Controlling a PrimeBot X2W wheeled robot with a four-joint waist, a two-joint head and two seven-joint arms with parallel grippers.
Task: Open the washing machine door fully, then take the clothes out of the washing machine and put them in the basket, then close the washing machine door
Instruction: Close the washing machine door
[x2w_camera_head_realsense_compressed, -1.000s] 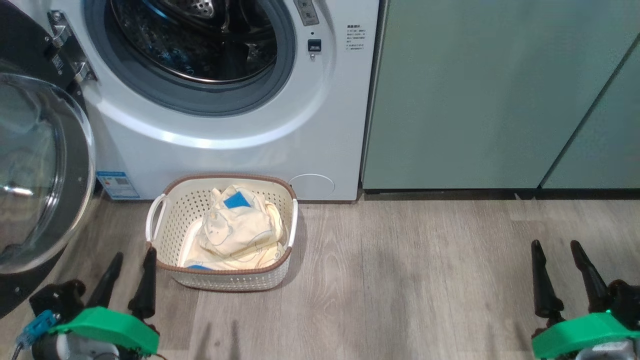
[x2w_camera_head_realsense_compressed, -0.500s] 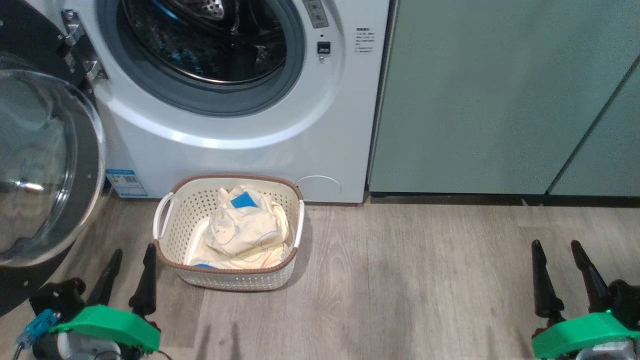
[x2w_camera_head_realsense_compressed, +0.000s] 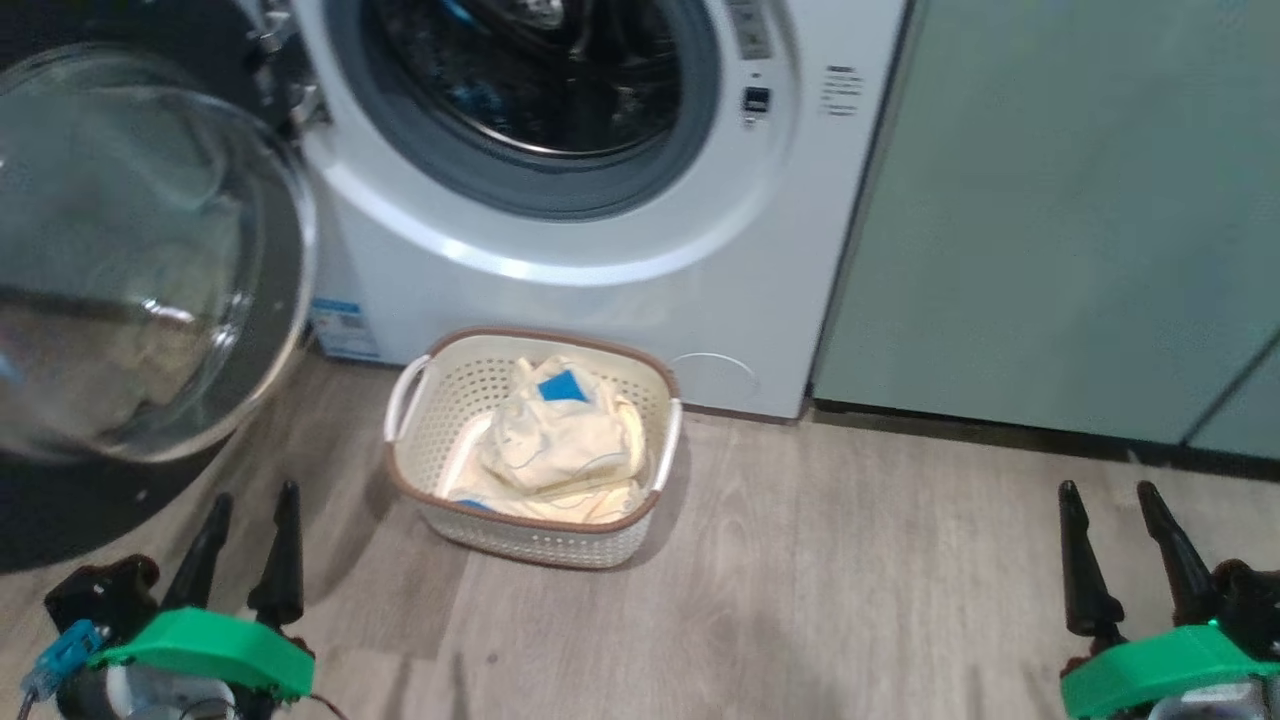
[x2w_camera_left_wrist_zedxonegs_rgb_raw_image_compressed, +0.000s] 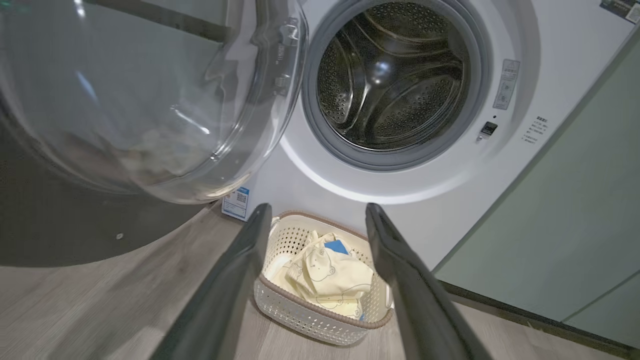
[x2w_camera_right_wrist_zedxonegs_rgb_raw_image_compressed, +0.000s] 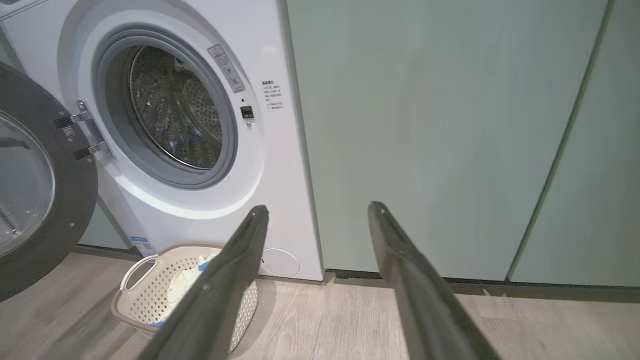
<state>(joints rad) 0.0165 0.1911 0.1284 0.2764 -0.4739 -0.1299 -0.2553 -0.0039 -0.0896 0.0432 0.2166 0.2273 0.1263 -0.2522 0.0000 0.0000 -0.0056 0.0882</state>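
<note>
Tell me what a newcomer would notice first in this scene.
The washing machine door, swung wide open at the left with its bulging glass bowl, catches the eye first, beside the white washing machine and its dark round opening. On the floor just in front of the machine sits the cream basket, holding the pale yellow clothes with a blue patch. Sage-green cabinets stand to the right.

Nothing written here is sharp enough to read. The washer (x2w_camera_head_realsense_compressed: 600, 320) has a small blue label (x2w_camera_left_wrist_zedxonegs_rgb_raw_image_compressed: 236, 202) at the lower left corner of its front, with a square code pattern on a white patch, but its characters are too small to make out. A tall grey sticker (x2w_camera_left_wrist_zedxonegs_rgb_raw_image_compressed: 505, 84) stands just right of the round opening, and a few lines of tiny dark print (x2w_camera_left_wrist_zedxonegs_rgb_raw_image_compressed: 535, 131) sit near the front's right edge. Both are illegible.
</note>
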